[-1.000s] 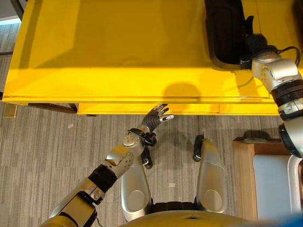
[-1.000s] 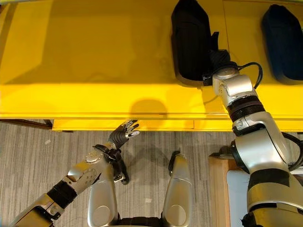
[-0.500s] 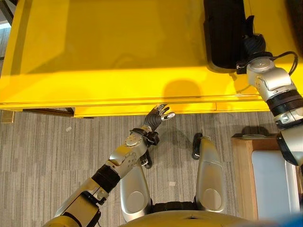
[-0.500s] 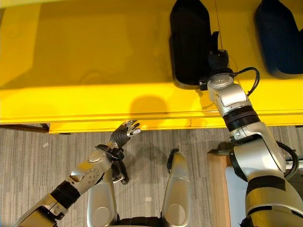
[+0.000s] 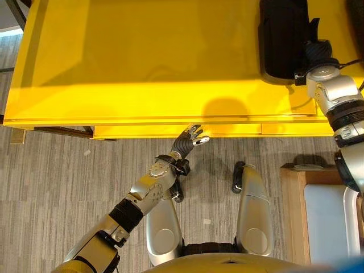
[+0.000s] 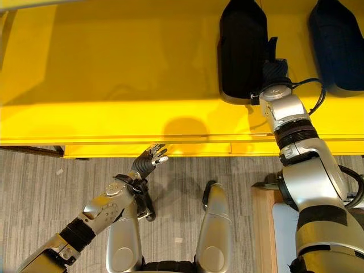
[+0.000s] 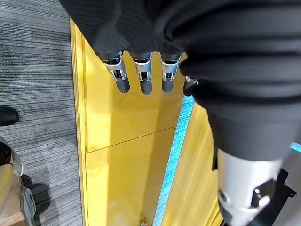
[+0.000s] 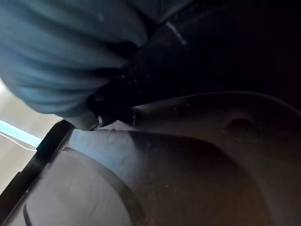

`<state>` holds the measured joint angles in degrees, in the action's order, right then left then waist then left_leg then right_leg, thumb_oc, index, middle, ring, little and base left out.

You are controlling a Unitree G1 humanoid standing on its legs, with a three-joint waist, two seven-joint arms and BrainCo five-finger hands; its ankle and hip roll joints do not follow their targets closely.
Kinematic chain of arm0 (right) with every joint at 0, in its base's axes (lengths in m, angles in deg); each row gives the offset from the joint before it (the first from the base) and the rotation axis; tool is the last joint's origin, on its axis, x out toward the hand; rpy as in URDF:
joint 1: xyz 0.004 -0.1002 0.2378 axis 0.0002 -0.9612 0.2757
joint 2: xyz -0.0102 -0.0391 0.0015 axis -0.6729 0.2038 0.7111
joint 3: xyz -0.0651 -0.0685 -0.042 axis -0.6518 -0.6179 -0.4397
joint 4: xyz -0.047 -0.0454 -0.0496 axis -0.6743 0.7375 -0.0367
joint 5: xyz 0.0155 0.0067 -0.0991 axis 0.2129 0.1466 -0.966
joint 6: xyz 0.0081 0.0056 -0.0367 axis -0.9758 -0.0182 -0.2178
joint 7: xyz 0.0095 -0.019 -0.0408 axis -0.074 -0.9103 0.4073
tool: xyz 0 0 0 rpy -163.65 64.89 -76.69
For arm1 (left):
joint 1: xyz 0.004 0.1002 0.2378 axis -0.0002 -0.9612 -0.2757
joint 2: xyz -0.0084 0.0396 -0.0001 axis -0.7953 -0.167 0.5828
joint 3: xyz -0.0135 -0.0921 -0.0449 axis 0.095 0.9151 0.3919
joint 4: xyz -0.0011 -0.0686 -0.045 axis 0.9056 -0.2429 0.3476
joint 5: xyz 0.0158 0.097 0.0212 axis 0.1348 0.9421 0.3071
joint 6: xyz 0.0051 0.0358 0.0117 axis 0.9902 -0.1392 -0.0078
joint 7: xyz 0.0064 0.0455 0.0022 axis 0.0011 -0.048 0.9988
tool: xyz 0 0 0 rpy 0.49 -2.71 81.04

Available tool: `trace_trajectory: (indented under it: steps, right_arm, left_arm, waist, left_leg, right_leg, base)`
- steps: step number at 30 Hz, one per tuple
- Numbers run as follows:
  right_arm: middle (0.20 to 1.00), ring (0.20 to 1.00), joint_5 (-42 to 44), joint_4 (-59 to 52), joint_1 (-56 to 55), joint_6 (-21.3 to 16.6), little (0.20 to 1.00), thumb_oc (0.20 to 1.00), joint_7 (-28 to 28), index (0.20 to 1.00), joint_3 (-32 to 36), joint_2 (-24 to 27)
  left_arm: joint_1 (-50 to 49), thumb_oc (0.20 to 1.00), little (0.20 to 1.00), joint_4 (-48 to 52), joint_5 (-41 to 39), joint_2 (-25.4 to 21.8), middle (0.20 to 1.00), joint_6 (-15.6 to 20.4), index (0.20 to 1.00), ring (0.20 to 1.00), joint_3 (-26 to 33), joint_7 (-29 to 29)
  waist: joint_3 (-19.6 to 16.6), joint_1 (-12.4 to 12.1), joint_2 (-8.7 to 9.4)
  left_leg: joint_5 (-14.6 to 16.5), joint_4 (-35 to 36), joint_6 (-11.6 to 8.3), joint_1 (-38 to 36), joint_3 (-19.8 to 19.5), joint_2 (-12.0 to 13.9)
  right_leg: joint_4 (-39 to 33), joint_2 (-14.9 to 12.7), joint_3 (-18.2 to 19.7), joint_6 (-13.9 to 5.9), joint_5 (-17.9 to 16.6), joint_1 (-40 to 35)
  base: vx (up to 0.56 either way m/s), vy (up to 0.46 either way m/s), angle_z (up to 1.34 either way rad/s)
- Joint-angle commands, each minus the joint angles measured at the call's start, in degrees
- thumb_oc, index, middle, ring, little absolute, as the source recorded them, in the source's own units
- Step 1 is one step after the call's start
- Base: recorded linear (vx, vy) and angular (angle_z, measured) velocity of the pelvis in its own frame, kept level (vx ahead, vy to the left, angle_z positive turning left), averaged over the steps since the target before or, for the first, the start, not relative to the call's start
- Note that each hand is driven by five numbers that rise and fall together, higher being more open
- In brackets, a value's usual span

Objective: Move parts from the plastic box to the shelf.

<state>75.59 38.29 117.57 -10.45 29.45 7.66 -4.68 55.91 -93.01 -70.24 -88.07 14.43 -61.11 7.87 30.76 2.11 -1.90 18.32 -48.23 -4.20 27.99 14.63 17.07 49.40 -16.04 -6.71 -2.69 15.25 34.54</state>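
A long black moulded part (image 6: 243, 48) lies on the yellow shelf (image 5: 142, 68), towards its right end. My right hand (image 6: 274, 71) is pressed against that part's right edge near its front end; its fingers are hidden by the part. From the right wrist, the part's dark surface (image 8: 188, 165) is very close. My left hand (image 5: 190, 139) hangs open and empty just below the shelf's front edge, and its straight fingers (image 7: 143, 80) point at the yellow front panel.
A second dark part (image 6: 336, 45) lies on the shelf further right. A wooden-framed box (image 5: 293, 216) with a pale inside stands on the floor at my lower right. Grey carpet runs under the shelf's front edge.
The black part and my right hand have slid to the right along the shelf. The left hand stays where it was.
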Motion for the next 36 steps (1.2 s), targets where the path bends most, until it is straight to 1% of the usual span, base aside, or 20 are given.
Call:
trace_trajectory:
  steps: [1,6,8,15,17,19,23,25,34,35,36]
  right_arm:
    - [0.200,0.200,-0.7,1.7,2.8,-2.5,0.200,0.200,-0.4,0.200,-1.2,2.6]
    - [0.200,0.200,-1.6,2.9,3.7,-2.9,0.200,0.200,-1.2,0.200,-2.4,2.7]
    - [0.200,0.200,-1.9,3.3,4.0,-2.5,0.200,0.200,-2.0,0.200,-2.6,2.4]
    - [0.200,0.200,-1.9,4.0,4.0,-2.5,0.200,0.200,-1.1,0.200,-3.1,1.9]
    - [0.200,0.200,-1.2,4.5,3.8,-2.0,0.200,0.200,-0.9,0.200,-2.7,1.6]
    - [0.200,0.200,-1.6,5.0,3.6,-2.3,0.200,0.200,-1.1,0.200,-2.5,1.4]
    - [0.200,0.200,-1.1,6.4,3.9,-3.1,0.200,0.200,-0.7,0.200,-2.7,0.9]
    - [0.200,0.200,-0.9,7.1,4.2,-3.6,0.200,0.200,-0.7,0.200,-2.9,0.8]
    - [0.200,0.200,-0.8,7.7,4.3,-3.8,0.200,0.200,-0.5,0.200,-2.9,1.0]
    - [0.256,0.256,-0.9,7.8,4.4,-3.7,0.256,0.256,-0.6,0.256,-2.9,1.0]
    - [0.702,0.702,-0.7,7.9,4.4,-3.9,0.702,0.702,-0.3,0.702,-2.8,1.1]
  left_arm:
    - [-1.3,1.000,1.000,6.4,-0.9,-0.2,1.000,4.2,1.000,1.000,-1.4,-2.9]
    - [-1.5,1.000,1.000,6.7,-0.5,-0.5,1.000,3.9,1.000,1.000,-2.1,-2.8]
    - [-1.3,1.000,1.000,6.6,-0.5,-0.8,1.000,3.8,1.000,1.000,-2.2,-2.3]
    - [-2.1,1.000,1.000,6.8,-0.6,-1.4,1.000,4.5,1.000,1.000,-2.1,-3.5]
    - [-2.2,1.000,1.000,7.1,-0.6,-1.3,1.000,4.1,1.000,1.000,-2.1,-3.8]
    - [-2.3,1.000,1.000,7.1,-0.1,-1.2,1.000,3.6,1.000,1.000,-2.3,-3.3]
    - [-2.4,1.000,1.000,6.8,-0.4,-1.6,1.000,3.7,1.000,1.000,-2.7,-3.2]
    - [-2.9,1.000,1.000,6.3,-0.3,-1.8,1.000,3.3,1.000,1.000,-2.6,-3.3]
    - [-4.1,1.000,1.000,6.8,0.0,-2.3,1.000,3.1,1.000,1.000,-2.7,-4.4]
    - [-4.2,1.000,1.000,6.8,0.1,-2.4,1.000,3.0,1.000,1.000,-2.9,-4.3]
    - [-4.3,1.000,1.000,6.8,-0.1,-2.4,1.000,3.0,1.000,1.000,-2.8,-4.4]
  waist:
    - [-1.0,-2.3,-0.47]
    - [-1.0,-2.6,-0.52]
    - [-1.0,-2.7,-0.60]
    - [-1.0,-3.1,-0.86]
    - [-1.0,-3.2,-0.90]
    - [-1.0,-3.4,-0.94]
    - [-1.0,-3.7,-1.23]
    - [-1.0,-3.9,-1.23]
    - [-1.0,-4.3,-1.36]
    - [-1.0,-4.3,-1.37]
    - [-1.0,-4.3,-1.37]
  left_leg:
    - [2.5,1.8,6.11,-2.3,2.4,-3.7]
    - [2.2,2.2,6.09,-2.5,2.2,-3.7]
    - [2.2,2.0,6.12,-2.3,1.9,-3.9]
    - [1.7,3.1,6.00,-3.1,1.9,-3.9]
    - [1.8,3.1,5.96,-3.3,1.8,-4.1]
    - [1.7,3.4,5.93,-3.7,1.7,-4.1]
    - [1.4,3.4,5.87,-3.1,1.5,-4.0]
    - [1.7,3.0,6.06,-3.2,1.4,-4.2]
    - [2.0,2.8,6.23,-3.3,1.0,-4.8]
    - [2.1,2.6,6.24,-3.2,1.0,-4.8]
    - [2.1,2.6,6.23,-3.2,1.0,-4.8]
  right_leg:
    - [8.3,3.1,-6.5,4.66,9.3,-3.7]
    - [8.2,3.0,-6.7,4.70,9.3,-3.9]
    - [8.6,3.0,-6.7,4.72,9.5,-3.8]
    - [8.4,3.0,-6.8,4.77,9.7,-4.4]
    - [8.5,2.9,-6.9,4.90,10.0,-4.9]
    - [8.2,2.8,-7.0,4.86,9.8,-5.3]
    - [8.3,2.4,-7.2,4.73,9.5,-4.8]
    - [8.5,2.6,-7.2,4.83,9.8,-4.9]
    - [8.4,2.8,-7.2,4.78,9.7,-5.1]
    - [8.5,2.8,-7.2,4.81,9.7,-5.1]
    - [8.5,2.8,-7.2,4.81,9.8,-5.2]
  base:
    - [0.03,-0.034,0.02]
    - [0.03,-0.023,0.04]
    - [0.02,-0.005,0.00]
    - [0.02,-0.009,0.00]
    - [0.05,-0.003,0.00]
    - [0.05,-0.008,0.03]
    - [0.01,-0.010,0.02]
    - [0.04,-0.036,0.01]
    - [0.02,-0.011,0.01]
    - [0.00,0.000,0.00]
    - [0.00,0.000,0.00]
